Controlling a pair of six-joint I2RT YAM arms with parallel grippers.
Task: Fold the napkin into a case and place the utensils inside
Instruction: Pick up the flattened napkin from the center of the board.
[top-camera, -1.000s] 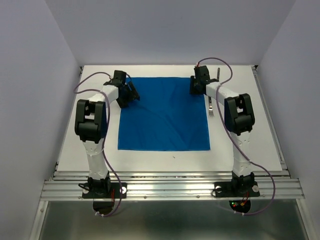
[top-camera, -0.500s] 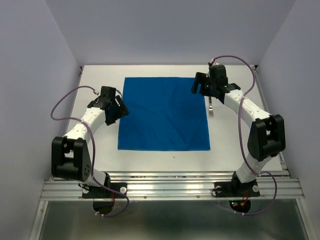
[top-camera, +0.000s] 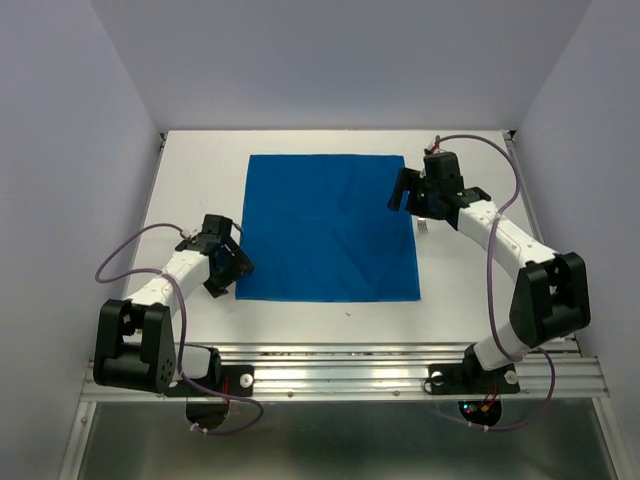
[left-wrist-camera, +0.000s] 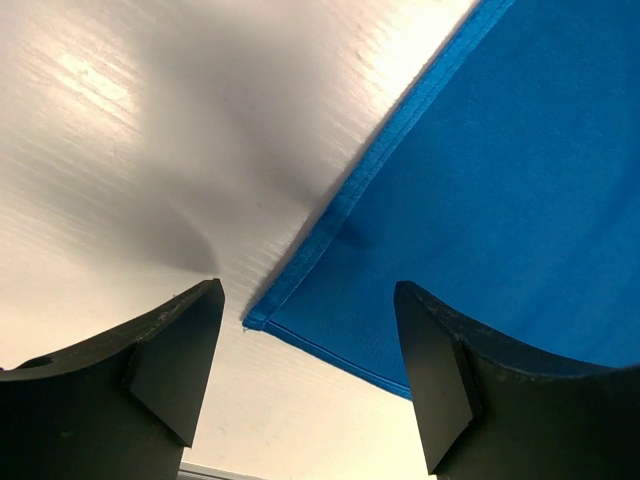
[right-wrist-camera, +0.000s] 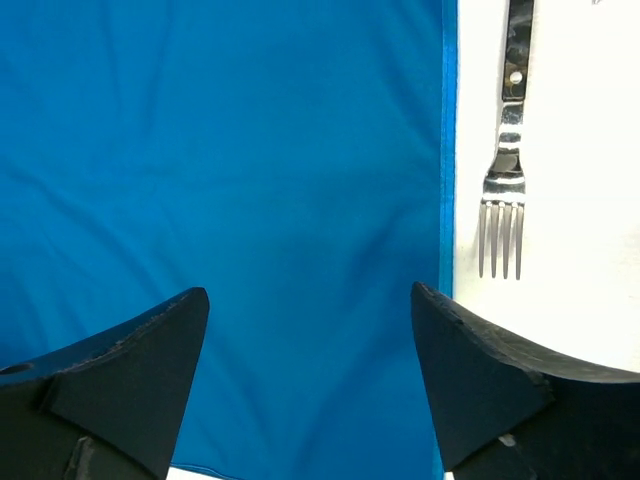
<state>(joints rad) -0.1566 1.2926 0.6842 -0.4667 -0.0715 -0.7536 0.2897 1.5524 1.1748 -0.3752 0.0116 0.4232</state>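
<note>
Covering the middle of a white table (top-camera: 200, 180), which pale grey-lilac walls (top-camera: 330, 60) close in on three sides, the napkin (top-camera: 320, 230) lies spread flat as one blue square, unfolded and faintly creased. A metal rail (top-camera: 340, 375) runs along the table's near edge.

At the left, the left gripper (top-camera: 228, 268) hangs low by the napkin's near left corner. Its jaws are spread wide with nothing between them, and its wrist view shows that hemmed corner under the gap.

Toward the right, the right gripper (top-camera: 405, 190) hovers over the napkin's far right part, jaws likewise wide apart and empty.

Just beside the napkin's right edge, clear of the cloth, lies the fork (right-wrist-camera: 503, 200), tines toward the near side. From above the right arm hides most of it, and the wrist view cuts off its dark handle.

Counted: one napkin, one fork, two grippers.
</note>
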